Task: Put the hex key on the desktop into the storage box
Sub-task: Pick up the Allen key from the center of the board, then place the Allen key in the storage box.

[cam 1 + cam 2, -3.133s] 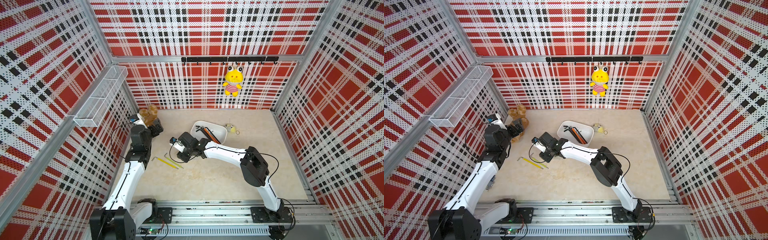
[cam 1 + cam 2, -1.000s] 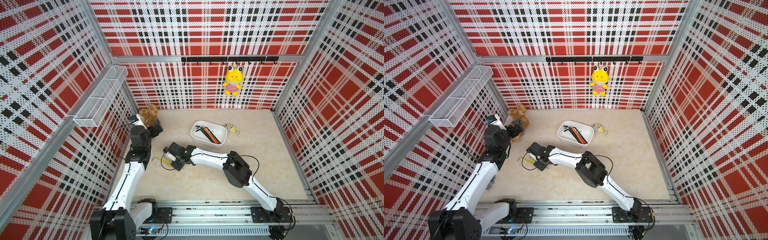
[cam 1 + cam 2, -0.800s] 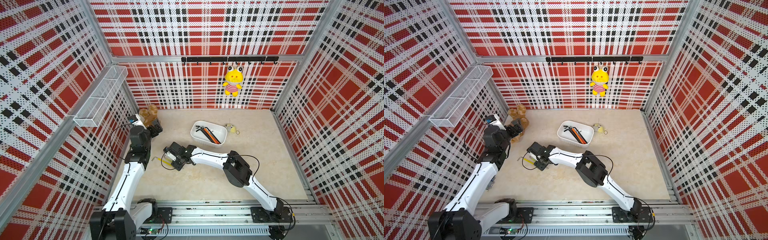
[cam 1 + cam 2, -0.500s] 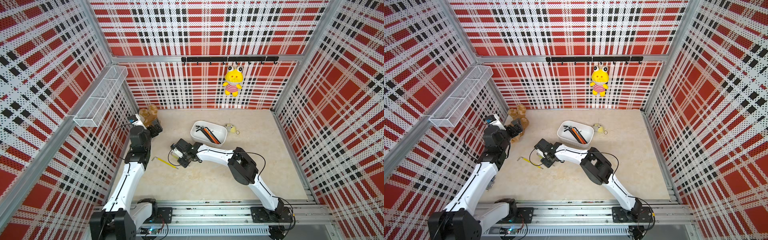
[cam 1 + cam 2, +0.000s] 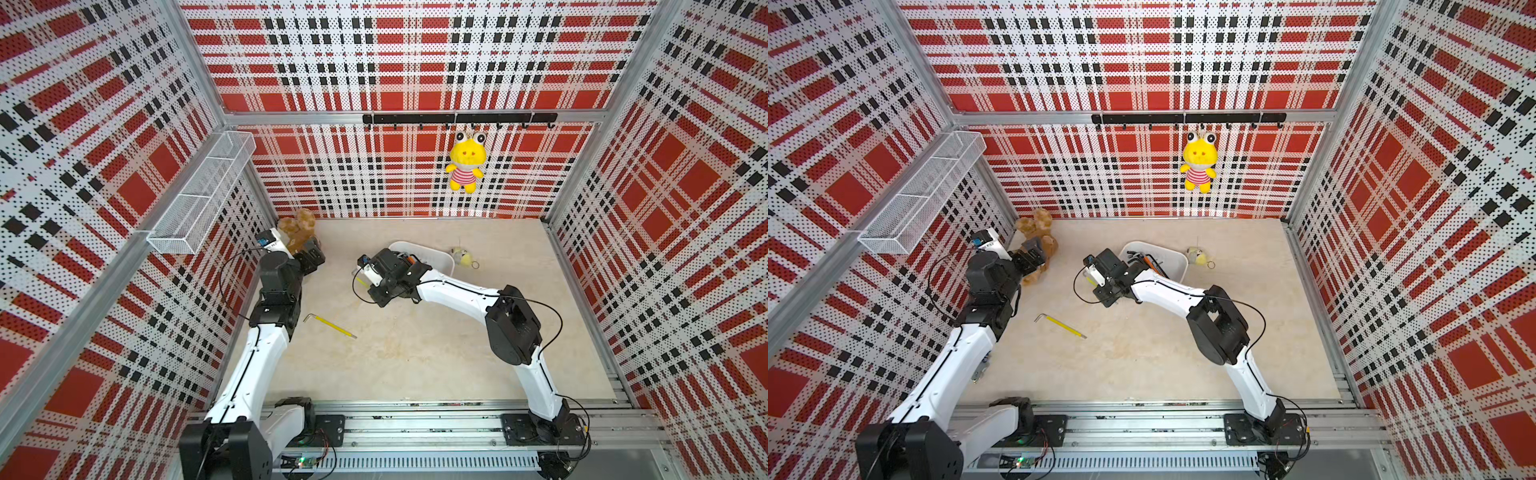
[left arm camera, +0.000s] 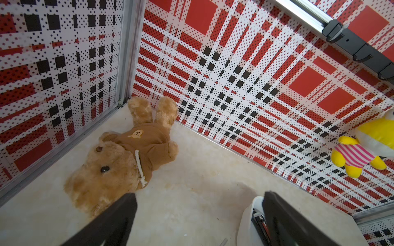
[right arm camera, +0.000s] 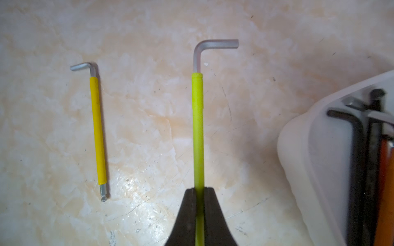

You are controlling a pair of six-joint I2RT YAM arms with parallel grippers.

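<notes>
My right gripper (image 7: 199, 189) is shut on a lime-sleeved hex key (image 7: 197, 127), whose bent steel end sticks out ahead of the jaws, above the desktop (image 5: 415, 353). In both top views this gripper (image 5: 362, 277) (image 5: 1091, 277) hovers just left of the white storage box (image 5: 436, 255) (image 5: 1177, 257), which holds several dark and orange keys (image 7: 358, 159). A second, yellow-sleeved hex key (image 5: 330, 325) (image 5: 1061, 324) (image 7: 98, 132) lies flat on the desktop. My left gripper (image 6: 198, 204) is open and empty, near the back left corner (image 5: 313, 259).
A brown teddy bear (image 5: 297, 232) (image 6: 119, 161) lies in the back left corner beside my left gripper. A small keychain toy (image 5: 461, 257) sits right of the box. A yellow plush (image 5: 465, 164) hangs on the back wall; a wire basket (image 5: 199, 199) hangs on the left wall.
My right gripper has risen from the two keys with the lime one in it and moved back and right toward the box. The yellow key stays behind. The left arm is unmoved.
</notes>
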